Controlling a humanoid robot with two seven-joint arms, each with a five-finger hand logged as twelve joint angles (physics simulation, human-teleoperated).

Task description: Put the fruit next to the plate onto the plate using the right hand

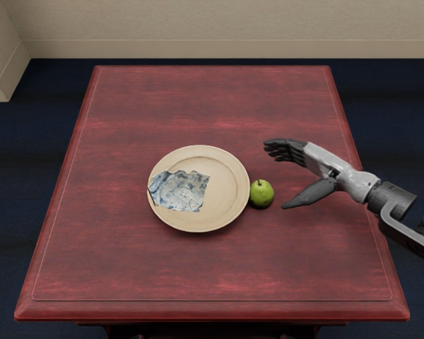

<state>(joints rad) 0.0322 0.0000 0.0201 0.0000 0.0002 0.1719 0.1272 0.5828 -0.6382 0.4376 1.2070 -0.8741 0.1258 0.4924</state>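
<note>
A small green fruit [261, 193] with a short stem stands on the red table, touching the right rim of a cream plate [230, 176]. The plate has a blue-and-white pattern on its left inner part. My right hand [290, 176] comes in from the right edge and hovers to the right of the fruit, a short gap away. Its fingers [279, 150] are spread and stretched toward the plate, the thumb pointing down-left toward the fruit. It holds nothing.
The red wooden table [198, 268] has a raised border all around. Dark blue floor lies beyond its edges, with a beige wall at the back.
</note>
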